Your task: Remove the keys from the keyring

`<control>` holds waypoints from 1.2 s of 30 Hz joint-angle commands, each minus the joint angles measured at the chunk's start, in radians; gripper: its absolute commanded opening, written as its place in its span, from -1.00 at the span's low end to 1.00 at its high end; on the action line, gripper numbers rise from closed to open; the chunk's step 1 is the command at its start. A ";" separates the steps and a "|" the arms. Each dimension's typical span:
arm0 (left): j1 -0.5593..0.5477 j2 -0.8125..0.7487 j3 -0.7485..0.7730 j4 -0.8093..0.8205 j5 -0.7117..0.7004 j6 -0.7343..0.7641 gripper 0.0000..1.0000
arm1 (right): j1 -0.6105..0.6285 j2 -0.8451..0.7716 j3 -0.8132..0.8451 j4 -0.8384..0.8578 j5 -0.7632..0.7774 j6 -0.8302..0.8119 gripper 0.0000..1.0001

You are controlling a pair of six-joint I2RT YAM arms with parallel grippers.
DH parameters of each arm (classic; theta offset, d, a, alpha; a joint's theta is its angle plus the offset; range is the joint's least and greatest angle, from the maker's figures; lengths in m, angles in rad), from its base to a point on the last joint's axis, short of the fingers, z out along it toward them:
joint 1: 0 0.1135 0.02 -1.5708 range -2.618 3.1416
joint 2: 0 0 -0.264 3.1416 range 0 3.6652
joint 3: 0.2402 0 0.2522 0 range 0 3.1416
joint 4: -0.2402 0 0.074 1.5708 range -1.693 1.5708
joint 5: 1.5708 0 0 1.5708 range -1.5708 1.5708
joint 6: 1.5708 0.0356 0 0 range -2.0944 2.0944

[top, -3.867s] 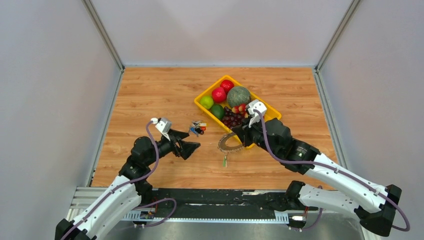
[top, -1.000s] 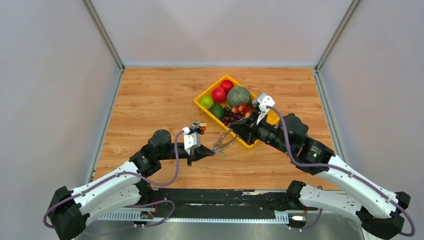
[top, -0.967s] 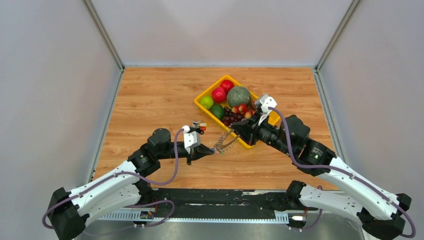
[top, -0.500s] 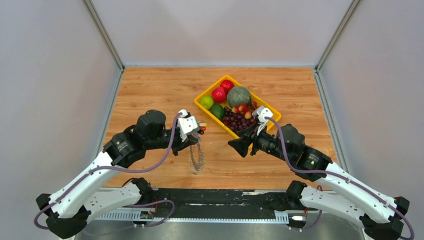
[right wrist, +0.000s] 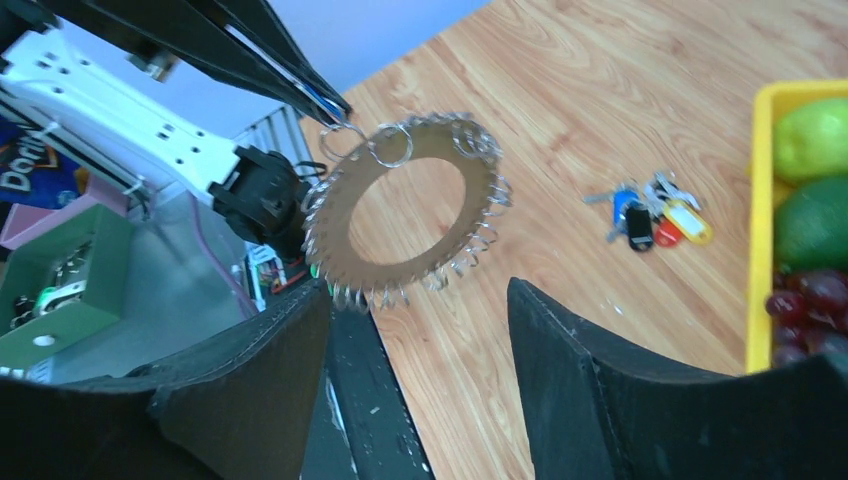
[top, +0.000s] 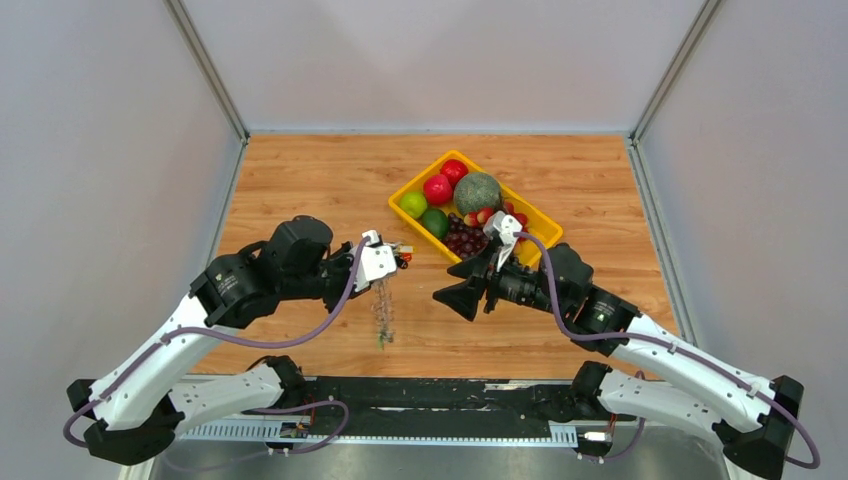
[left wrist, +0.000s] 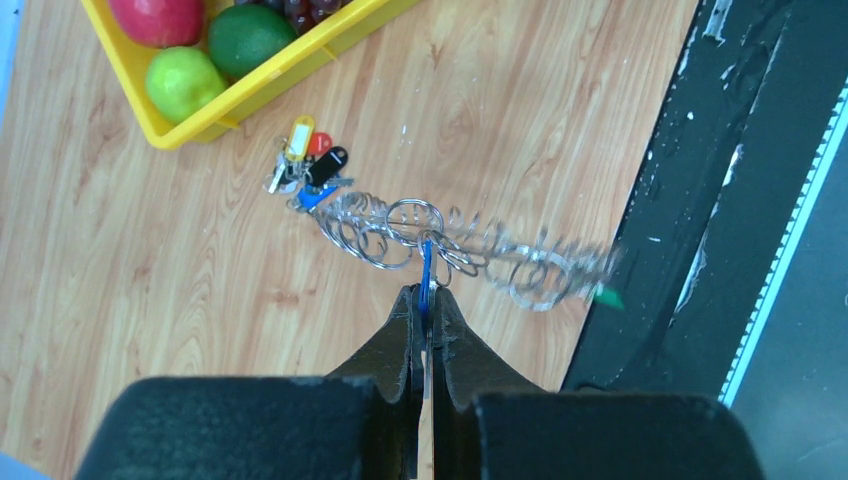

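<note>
The keyring [right wrist: 480, 215], a thin grey ring fringed with small silvery rings [left wrist: 520, 268], hangs in the air above the wooden table. It is seen edge-on in the top view as the keyring [top: 382, 310], with a green key at its lowest point. My left gripper [left wrist: 425, 292] is shut on a blue key [left wrist: 427, 262] at the ring's top and carries the whole ring. My right gripper [right wrist: 418, 290] is open with nothing between its fingers. It points at the ring from the right, and a gap shows between the right gripper [top: 445, 283] and the ring.
A small cluster of coloured keys [top: 402, 255] lies on the table near the left gripper [top: 383, 272]. Behind the right arm a yellow tray [top: 422, 177] holds a melon, apples, limes and grapes. The table's black front rail [left wrist: 700, 200] runs below the ring.
The right gripper has opened, let go of the ring and drawn back. The left arm has lifted and swung left, so the ring now hangs from it alone.
</note>
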 commanded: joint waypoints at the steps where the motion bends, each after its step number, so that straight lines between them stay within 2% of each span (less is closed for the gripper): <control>1: -0.015 -0.016 0.047 0.019 -0.036 0.036 -1.00 | 0.002 0.032 0.011 0.171 -0.099 0.048 0.33; 12: -0.022 -0.085 -0.013 0.124 0.029 0.040 -1.00 | 0.061 0.165 0.070 0.222 -0.152 0.037 0.04; 24: -0.022 -0.110 -0.028 0.171 0.107 0.017 -1.00 | 0.100 0.230 0.087 0.309 -0.200 0.006 0.01; 32: -0.021 -0.104 -0.068 0.225 0.152 0.062 -1.00 | 0.100 0.288 0.099 0.379 -0.210 -0.022 0.06; 36: -0.022 -0.104 -0.073 0.235 0.170 0.085 -1.00 | 0.100 0.271 0.118 0.356 -0.193 -0.081 0.07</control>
